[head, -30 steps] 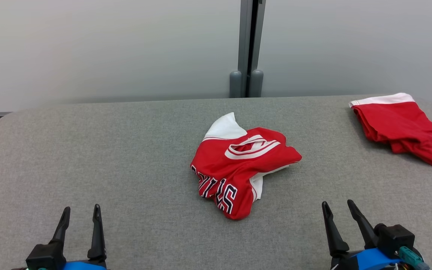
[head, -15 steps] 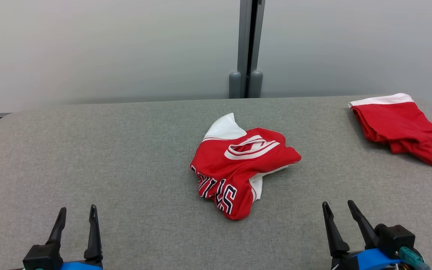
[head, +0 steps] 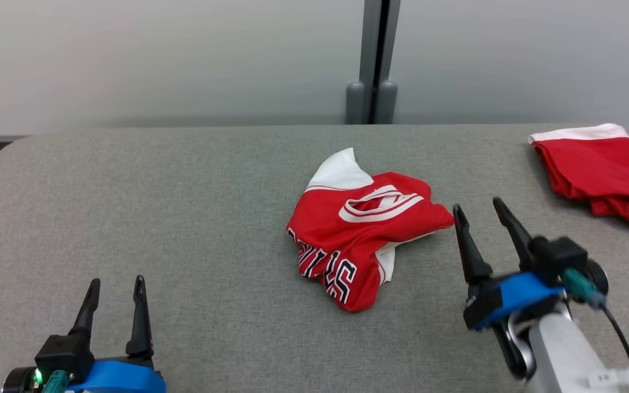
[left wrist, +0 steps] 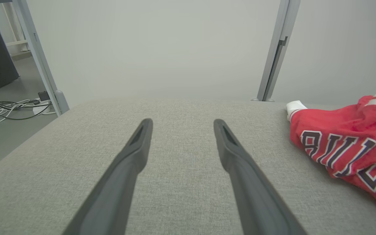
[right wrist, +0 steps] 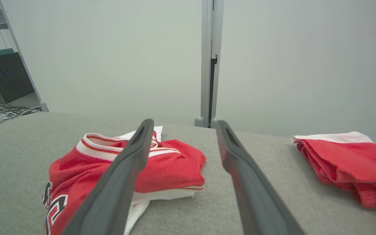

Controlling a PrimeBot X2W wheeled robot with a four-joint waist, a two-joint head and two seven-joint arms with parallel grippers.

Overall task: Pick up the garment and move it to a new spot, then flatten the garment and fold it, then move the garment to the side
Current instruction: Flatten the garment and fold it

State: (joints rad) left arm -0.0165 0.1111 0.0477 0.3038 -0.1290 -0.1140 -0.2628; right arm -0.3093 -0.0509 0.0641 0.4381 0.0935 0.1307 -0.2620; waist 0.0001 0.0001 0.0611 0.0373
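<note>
Red and white, the crumpled garment (head: 366,229) lies at the centre of the head view on the grey fabric table (head: 183,207). The right gripper (head: 478,204) hovers just to its right, fingers spread wide and holding nothing. At the lower left, well apart, the left gripper (head: 117,279) is equally wide and empty. A second red garment (head: 604,164) lies at the upper right, and a grey post (head: 373,60) stands behind the table.

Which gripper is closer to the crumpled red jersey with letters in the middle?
The right gripper. It is open, just to the right of the jersey. The left gripper, open too, is far off to the jersey's left, nearer the robot.
</note>
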